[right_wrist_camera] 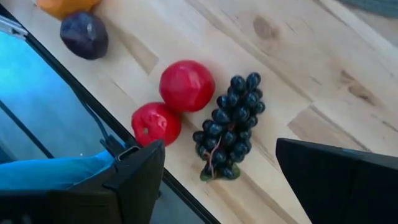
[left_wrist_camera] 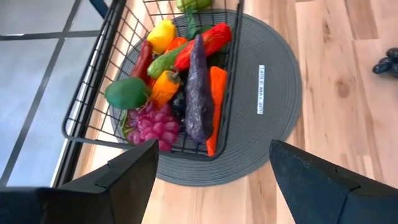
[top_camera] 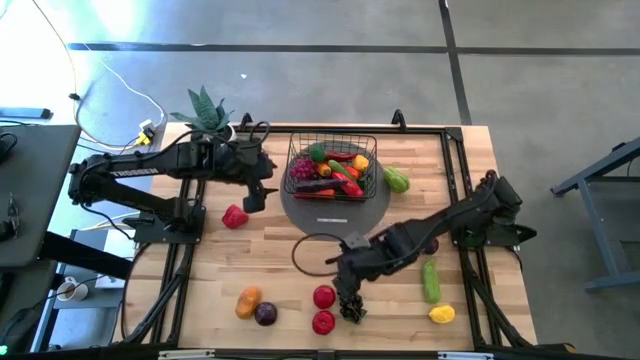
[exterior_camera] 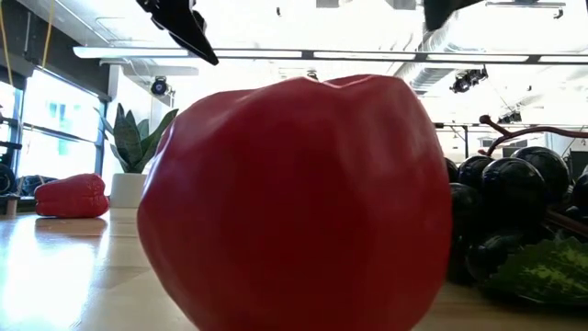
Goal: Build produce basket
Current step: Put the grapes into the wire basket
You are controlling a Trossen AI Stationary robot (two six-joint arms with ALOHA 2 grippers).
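The black wire basket (top_camera: pixel 333 168) stands on a grey round mat (top_camera: pixel 335 208) at the table's far middle. It holds mixed produce, among it pink grapes (left_wrist_camera: pixel 154 126), a purple piece (left_wrist_camera: pixel 198 87) and a yellow one (left_wrist_camera: pixel 161 34). My left gripper (top_camera: pixel 256 196) hangs open, left of the basket and above the table, with nothing between its fingers. My right gripper (top_camera: pixel 346 292) hangs open over the near middle. Below it lie a dark grape bunch (right_wrist_camera: pixel 229 127) and two red fruits (right_wrist_camera: pixel 186 85) (right_wrist_camera: pixel 155 123) on the wood.
Loose produce lies around: a red pepper (top_camera: pixel 235 216), a green pepper (top_camera: pixel 397 180), a cucumber (top_camera: pixel 431 280), a yellow fruit (top_camera: pixel 441 314), an orange one (top_camera: pixel 248 300) and a dark plum (top_camera: pixel 265 314). A potted plant (top_camera: pixel 205 110) stands at the far left corner.
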